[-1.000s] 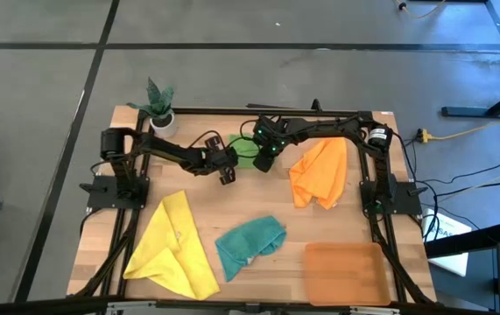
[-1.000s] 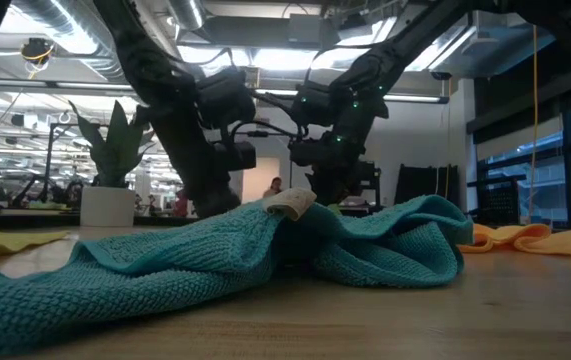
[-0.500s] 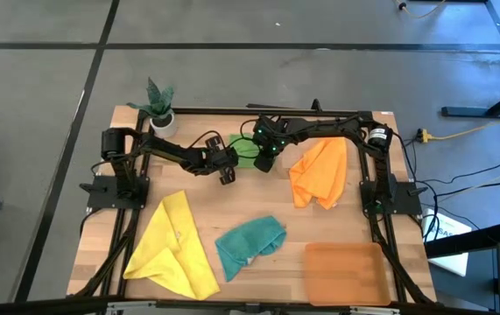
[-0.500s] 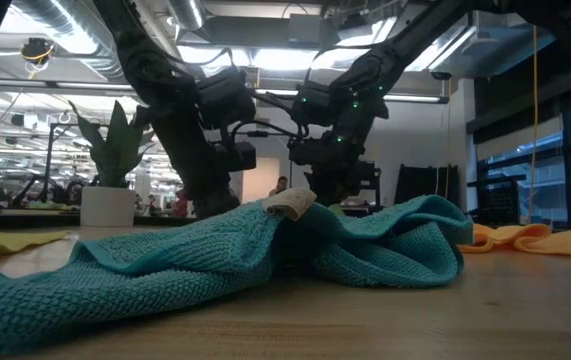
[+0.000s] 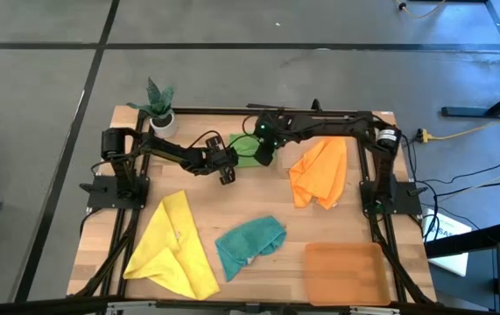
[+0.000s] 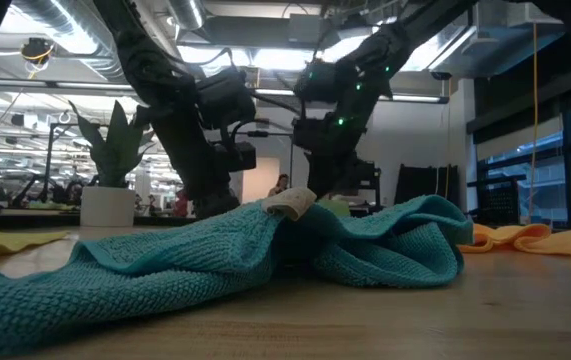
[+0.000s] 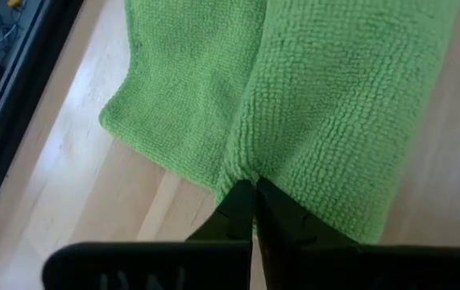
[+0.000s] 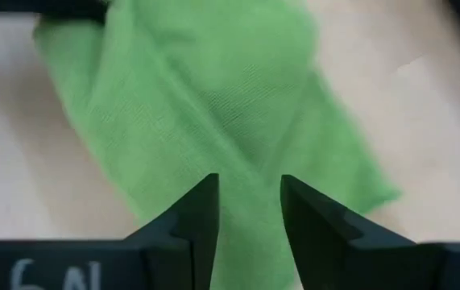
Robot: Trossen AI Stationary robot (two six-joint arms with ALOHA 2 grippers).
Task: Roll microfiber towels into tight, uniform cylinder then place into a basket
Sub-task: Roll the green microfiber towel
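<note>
A green towel [image 5: 244, 152], partly rolled, lies on the table near the far edge between my two grippers. My left gripper [image 7: 250, 192] is shut at its edge. My right gripper [image 8: 250, 211] stands open above the green towel [image 8: 213, 97], with a gap between its fingers and the cloth. An orange towel [image 5: 320, 171], a teal towel [image 5: 248, 243] and a yellow towel [image 5: 172, 247] lie crumpled on the table. The basket [image 5: 344, 273] sits at the near right corner. My left gripper pinches the green towel's edge [image 7: 246, 176] between its shut fingertips, at the crease where the thicker rolled part meets the flat part. The fingers come slanting down from the table's left. The towel lies on the table; how many layers are held cannot be seen.
A small white plant pot [image 5: 162, 119] stands at the far left corner. The teal towel [image 6: 265, 250] fills the front of the low view and hides most of the table behind it. Bare wood shows between the towels.
My right gripper has risen from the green towel and shifted a little toward the far edge, tipping as it went. My left gripper and all the towels have stayed where they were.
</note>
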